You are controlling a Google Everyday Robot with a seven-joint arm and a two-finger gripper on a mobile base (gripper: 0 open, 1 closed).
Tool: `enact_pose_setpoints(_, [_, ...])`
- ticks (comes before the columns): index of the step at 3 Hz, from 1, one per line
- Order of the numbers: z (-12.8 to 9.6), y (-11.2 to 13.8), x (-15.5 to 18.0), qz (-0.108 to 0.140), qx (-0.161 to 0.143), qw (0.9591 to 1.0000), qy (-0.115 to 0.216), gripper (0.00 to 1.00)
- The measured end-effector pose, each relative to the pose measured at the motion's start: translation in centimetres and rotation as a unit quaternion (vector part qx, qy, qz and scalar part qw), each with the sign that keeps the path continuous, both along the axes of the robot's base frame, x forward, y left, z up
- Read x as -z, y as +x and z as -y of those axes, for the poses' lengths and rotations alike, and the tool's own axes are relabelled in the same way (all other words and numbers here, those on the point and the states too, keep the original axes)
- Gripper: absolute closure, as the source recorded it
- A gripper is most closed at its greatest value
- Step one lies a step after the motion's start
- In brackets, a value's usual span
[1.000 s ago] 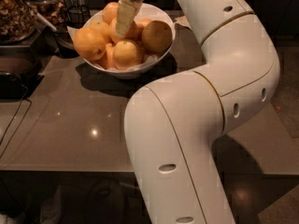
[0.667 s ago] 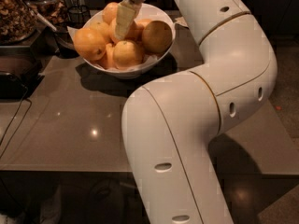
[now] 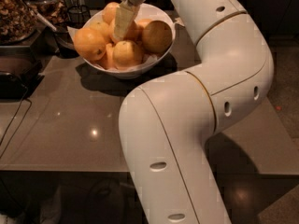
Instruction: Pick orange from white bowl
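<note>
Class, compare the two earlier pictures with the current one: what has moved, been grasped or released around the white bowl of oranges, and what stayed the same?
No clear change. The tool remains dipped into the white bowl, among the oranges. No orange has been lifted out or released. The white bowl, the oranges and the grey counter stayed where they were.
</note>
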State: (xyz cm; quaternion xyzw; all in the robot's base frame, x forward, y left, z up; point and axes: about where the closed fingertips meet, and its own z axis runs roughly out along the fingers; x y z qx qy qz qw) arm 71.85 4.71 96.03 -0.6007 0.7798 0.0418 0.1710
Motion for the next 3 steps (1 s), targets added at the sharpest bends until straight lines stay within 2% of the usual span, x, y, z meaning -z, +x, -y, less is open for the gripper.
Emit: enact_pose_setpoints(3, [0.00,0.00,0.01,0.000,0.000,1.0000,0.000,0.33])
